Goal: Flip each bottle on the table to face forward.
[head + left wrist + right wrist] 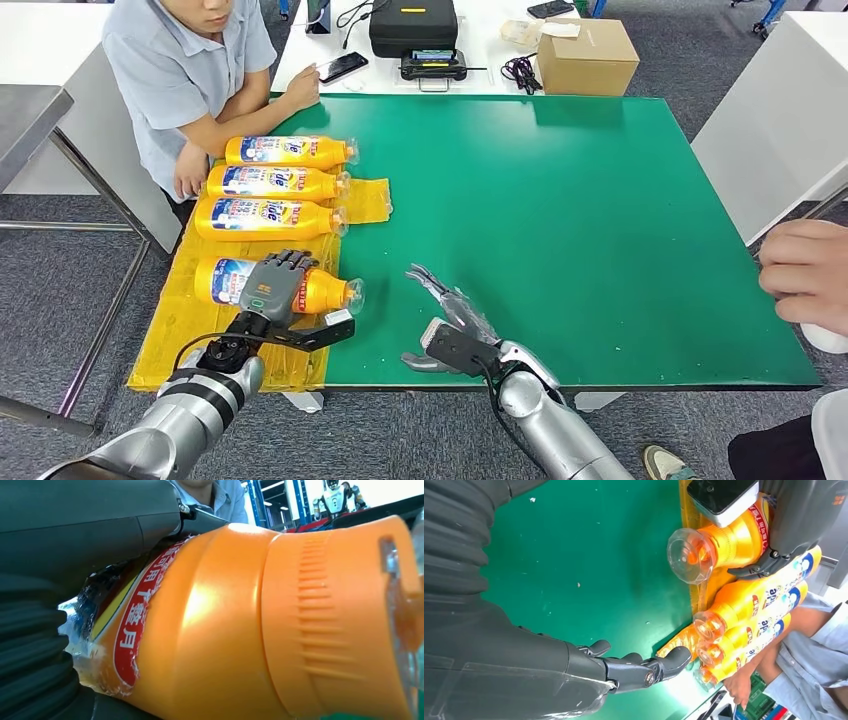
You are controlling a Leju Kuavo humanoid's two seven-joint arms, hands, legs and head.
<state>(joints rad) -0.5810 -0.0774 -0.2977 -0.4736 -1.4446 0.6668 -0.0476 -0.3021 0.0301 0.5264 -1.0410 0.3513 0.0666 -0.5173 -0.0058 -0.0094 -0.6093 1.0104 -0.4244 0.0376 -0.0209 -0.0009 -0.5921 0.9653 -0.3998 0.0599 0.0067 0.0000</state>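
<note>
Down at the near left of the table, the left hand point(277, 281) lies over the nearest bottle point(320, 291), its fingers curled around the orange body; the bottle lies on its side, clear cap pointing right, on a yellow sheet point(190, 330). From the left wrist view the same bottle's ribbed orange neck fills the frame, with a red label band carrying white Chinese characters too partial to read. To the right, the right hand point(447, 305) hovers just above the green mat point(600, 230), fingers spread and straight, holding nothing. Beyond the held bottle, three more bottles point(272, 184) lie side by side in a row on the yellow sheet, caps to the right, their blue, white and red labels facing up; the lettering looks like a brand name ending in "ide", but it is too small to be sure. A person in a light blue shirt point(165, 70) sits at the far left corner, one hand near the farthest bottle. Behind the mat, a white table holds a cardboard box point(587, 55), a black case point(413, 25) and a phone point(342, 66). Grey carpet covers the floor.
</note>
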